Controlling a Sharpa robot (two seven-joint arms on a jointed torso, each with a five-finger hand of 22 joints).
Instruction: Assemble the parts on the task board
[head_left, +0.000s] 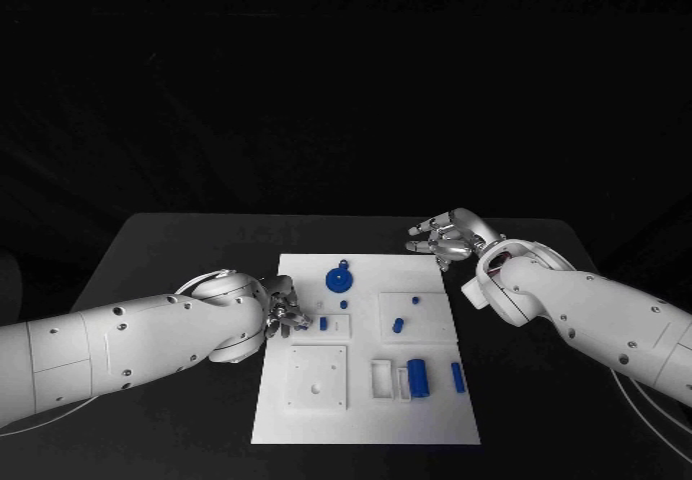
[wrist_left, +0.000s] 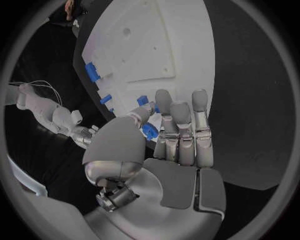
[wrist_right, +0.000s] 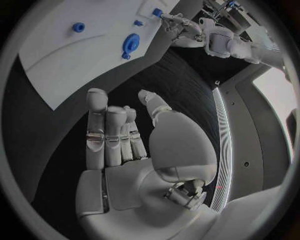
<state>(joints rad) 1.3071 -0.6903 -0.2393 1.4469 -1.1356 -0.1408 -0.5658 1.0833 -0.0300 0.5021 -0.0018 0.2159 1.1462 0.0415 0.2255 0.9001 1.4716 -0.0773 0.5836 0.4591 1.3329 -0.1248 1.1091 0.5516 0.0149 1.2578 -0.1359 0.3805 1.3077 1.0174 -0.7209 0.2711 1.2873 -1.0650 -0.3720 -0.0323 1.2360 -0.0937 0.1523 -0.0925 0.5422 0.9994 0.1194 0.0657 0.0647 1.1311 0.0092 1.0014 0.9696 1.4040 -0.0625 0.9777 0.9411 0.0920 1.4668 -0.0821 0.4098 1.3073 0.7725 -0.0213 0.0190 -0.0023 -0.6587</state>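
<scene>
While left hand (head_left: 284, 312) pinches a small blue part (wrist_left: 149, 131) over the task board (head_left: 433, 425), a loose grip risks a drop; right hand (head_left: 450, 238) open, empty

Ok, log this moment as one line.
left hand: pinching blue part at task board edge | right hand: open, off board

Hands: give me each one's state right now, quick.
Left hand: pinching a small blue part at the task board's left edge.
Right hand: open, holding nothing, over the black table beyond the board.
</scene>
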